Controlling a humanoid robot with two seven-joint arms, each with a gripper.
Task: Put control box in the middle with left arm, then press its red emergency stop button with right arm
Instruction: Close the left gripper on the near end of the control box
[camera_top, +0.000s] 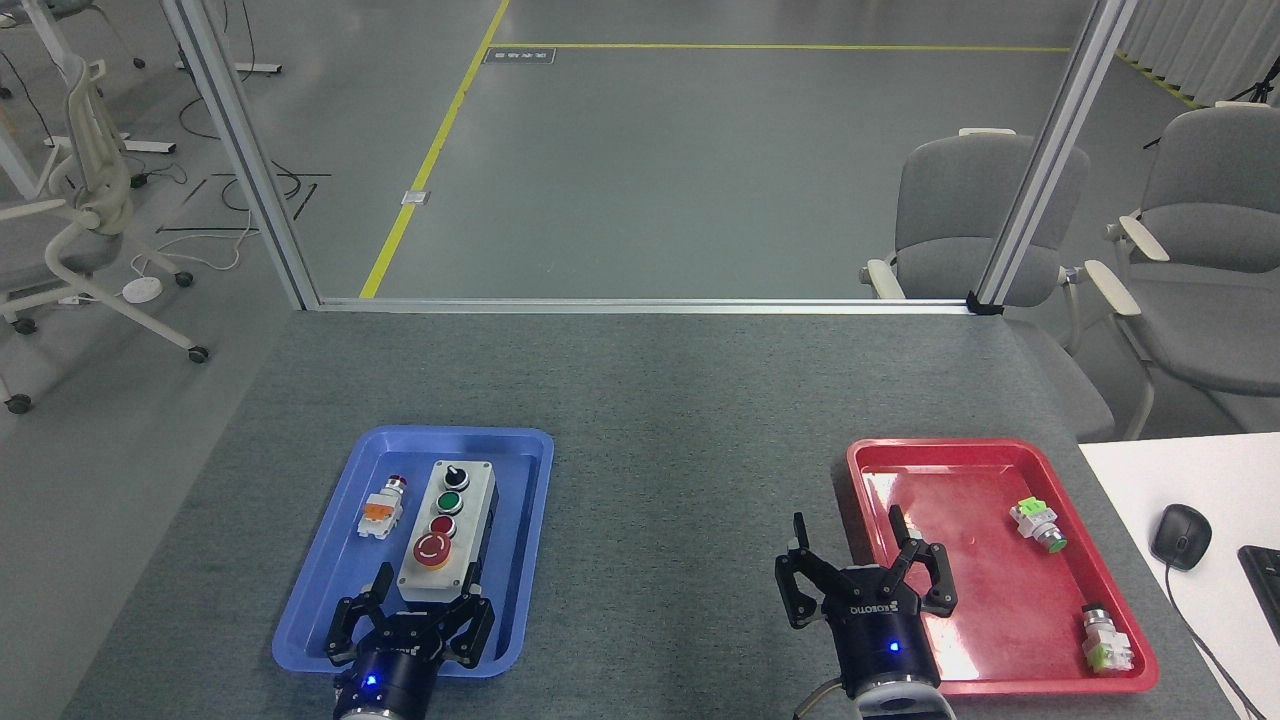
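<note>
You are on the first step: the control box (447, 532) lies in the blue tray (330, 585) (its red emergency stop button (432, 550) nearest you). Your left gripper (414, 608) hangs open at its near end, holding nothing. Next, straddle and clamp the box. The right gripper (864, 562) waits open over the red tray (1000, 452) rim.

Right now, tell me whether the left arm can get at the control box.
Probably yes. The left gripper is open at the near end of the control box in the blue tray, and nothing lies between them.
</note>
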